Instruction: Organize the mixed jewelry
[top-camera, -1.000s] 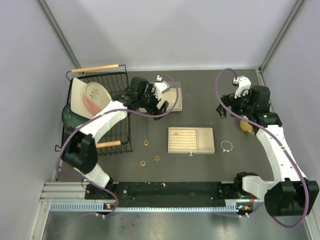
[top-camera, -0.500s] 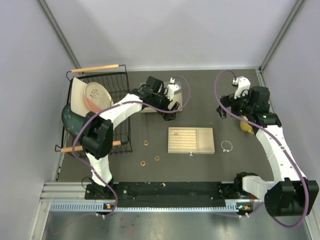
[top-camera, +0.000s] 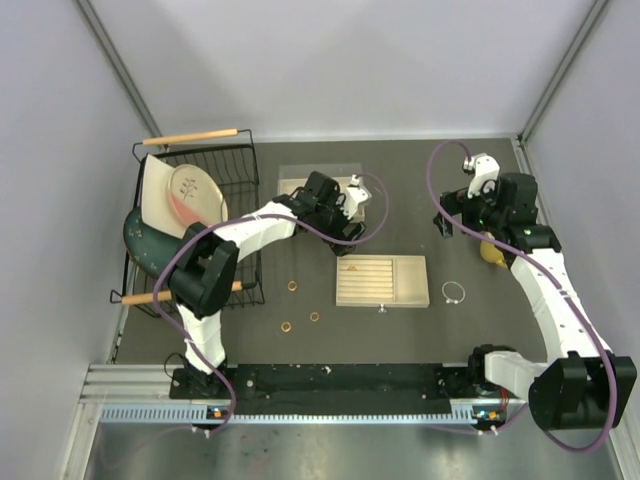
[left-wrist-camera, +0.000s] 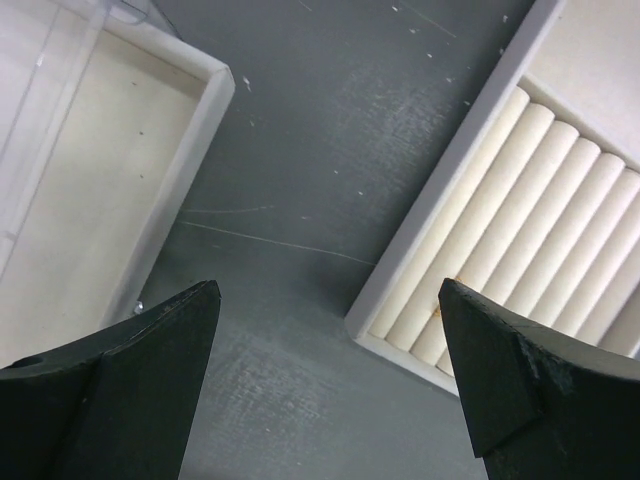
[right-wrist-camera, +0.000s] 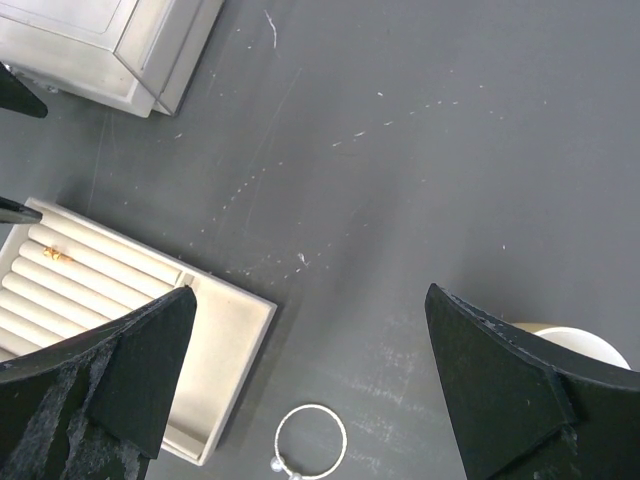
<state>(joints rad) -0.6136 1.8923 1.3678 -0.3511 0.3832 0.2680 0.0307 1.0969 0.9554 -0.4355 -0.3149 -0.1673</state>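
Three loose gold rings are seen lying on the dark table, well left of the beige slotted tray, two of them close together near the front and one slightly farther back. A fourth ring is lodged among the padded rolls at the tray's far-left corner. The silver wire bracelet is shown flat on the table just off the tray's right end, apart from it; in the right wrist view it appears as a thin hoop beside the tray's corner. The left gripper is held over the bare strip of table between the tray and a shallow box with a clear lid, its fingers spread wide with nothing between them. The right gripper is poised above the table behind the tray's right end, its fingers likewise parted wide and empty, with the bracelet visible below the gap. A yellow cup is partly hidden under the right arm, and a black wire dish rack holding plates is seen at the far left.
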